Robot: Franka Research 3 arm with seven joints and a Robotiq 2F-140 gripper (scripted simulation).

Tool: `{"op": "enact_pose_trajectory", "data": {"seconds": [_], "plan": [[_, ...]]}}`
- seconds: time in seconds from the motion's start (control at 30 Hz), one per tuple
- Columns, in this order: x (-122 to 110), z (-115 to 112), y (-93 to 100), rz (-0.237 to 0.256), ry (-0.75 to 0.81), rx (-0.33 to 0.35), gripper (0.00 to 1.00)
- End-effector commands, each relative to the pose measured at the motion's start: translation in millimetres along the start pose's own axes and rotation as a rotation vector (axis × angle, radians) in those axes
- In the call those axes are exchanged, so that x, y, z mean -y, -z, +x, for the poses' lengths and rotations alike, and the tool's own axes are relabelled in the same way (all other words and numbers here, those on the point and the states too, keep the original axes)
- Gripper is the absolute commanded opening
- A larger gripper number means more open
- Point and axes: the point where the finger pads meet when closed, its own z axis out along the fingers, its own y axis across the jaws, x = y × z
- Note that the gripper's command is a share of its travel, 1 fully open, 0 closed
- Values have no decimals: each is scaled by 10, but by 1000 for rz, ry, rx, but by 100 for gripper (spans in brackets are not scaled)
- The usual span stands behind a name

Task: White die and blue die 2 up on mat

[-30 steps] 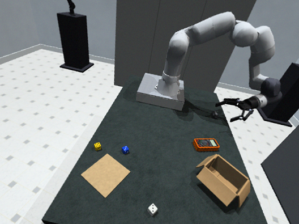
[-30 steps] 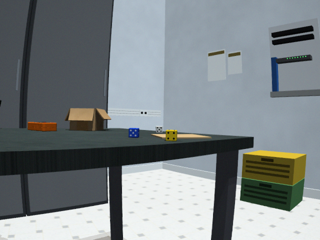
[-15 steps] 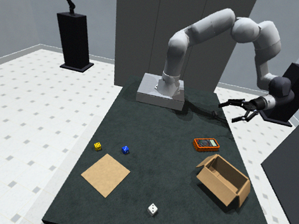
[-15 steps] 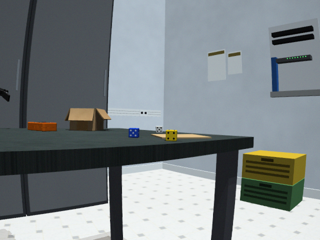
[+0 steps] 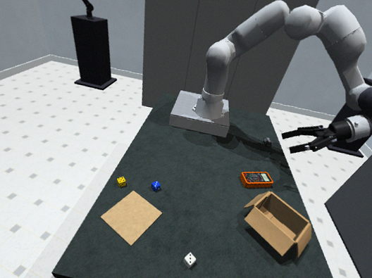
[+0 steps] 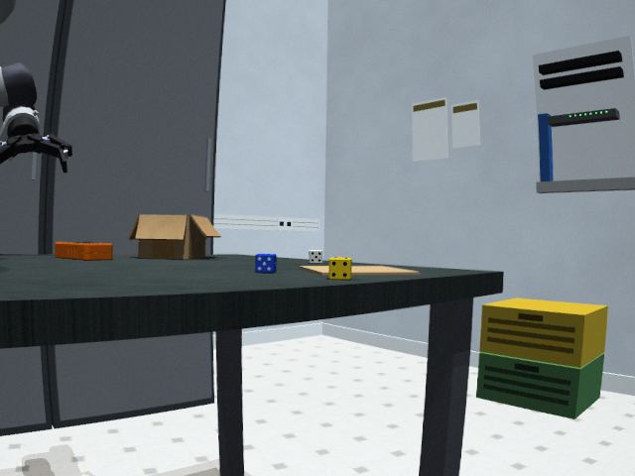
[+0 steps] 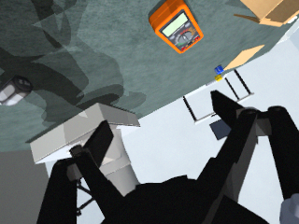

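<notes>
I have the end effector [image 5: 292,142] [image 6: 32,163] [image 7: 159,115] raised near the left edge of the bench [image 5: 194,160] [image 6: 154,287] [image 7: 140,61]. Its fingers are spread fully, with nothing between them. The arm [image 5: 259,22] [image 6: 19,86] arches up and over from the base [image 5: 178,121] [image 7: 70,133], which sits at the bench's rear end.

A small dark item [image 5: 267,141] [image 7: 18,90] lies near the left edge; I cannot identify it. Farther from the base, the meter [image 5: 256,179] [image 6: 83,251] [image 7: 179,30] lies with its display up. The open box [image 5: 266,232] [image 6: 161,227] [image 7: 276,11] stands just beyond it, flaps folded outward.

Across the bench, the blue die [image 5: 155,186] [image 6: 265,263] [image 7: 219,69] sits flat, off the mat [image 5: 131,216] [image 6: 389,269] [image 7: 245,58] and near it. In my exterior view, its facing side reads 5. The yellow die [image 5: 121,182] [image 6: 339,268] [image 7: 218,77] sits flat near the right edge, also off the mat; its side facing that view reads 4. The white die [image 5: 190,259] [image 6: 315,256] is farthest from the base, flat on the bench and well apart from the mat. Its side in the exterior view reads 5
</notes>
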Motion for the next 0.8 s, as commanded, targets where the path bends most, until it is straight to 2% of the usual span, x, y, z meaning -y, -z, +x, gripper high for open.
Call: {"op": "enact_pose_trajectory", "data": {"seconds": [0.0, 0.07, 0.17, 0.2, 0.23, 0.33, 0.37, 0.47, 0.5, 0.53, 0.63, 0.67, 0.73, 0.77], "plan": [[-190, -34, 4, 79, -145, -54, 100], [-331, -92, 0, 120, -198, -72, 100], [-333, -93, 0, 120, -198, -72, 100], [-557, -194, -12, 184, -283, -98, 100], [-564, -198, -13, 186, -286, -99, 100], [-781, -306, -33, 247, -369, -122, 100], [-806, -318, -36, 254, -378, -125, 100], [-1042, -449, -69, 320, -470, -148, 100], [-1056, -457, -71, 324, -476, -149, 100], [-1172, -527, -91, 357, -522, -160, 100], [-1312, -615, -118, 395, -578, -172, 100], [-1422, -688, -142, 426, -622, -181, 100], [-1422, -688, -142, 426, -622, -181, 100], [-1570, -793, -178, 467, -684, -192, 100]]}}
